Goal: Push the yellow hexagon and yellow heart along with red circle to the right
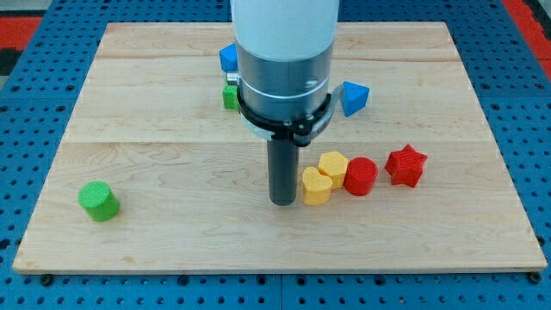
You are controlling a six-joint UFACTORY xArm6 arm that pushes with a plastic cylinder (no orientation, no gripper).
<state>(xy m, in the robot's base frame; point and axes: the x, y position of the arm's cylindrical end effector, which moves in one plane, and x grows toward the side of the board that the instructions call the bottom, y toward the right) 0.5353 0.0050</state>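
The yellow heart (pixel 315 186), yellow hexagon (pixel 332 165) and red circle (pixel 361 176) sit packed together right of the board's middle, the heart lowest and leftmost. My tip (pixel 282 201) stands just left of the yellow heart, touching or nearly touching it. A red star (pixel 405 166) lies just right of the red circle.
A green cylinder (pixel 98 201) sits at the lower left of the wooden board (pixel 172 129). A blue block (pixel 354 97) lies right of the arm's body. Another blue block (pixel 227 58) and a green block (pixel 231 96) show partly behind the arm at the top.
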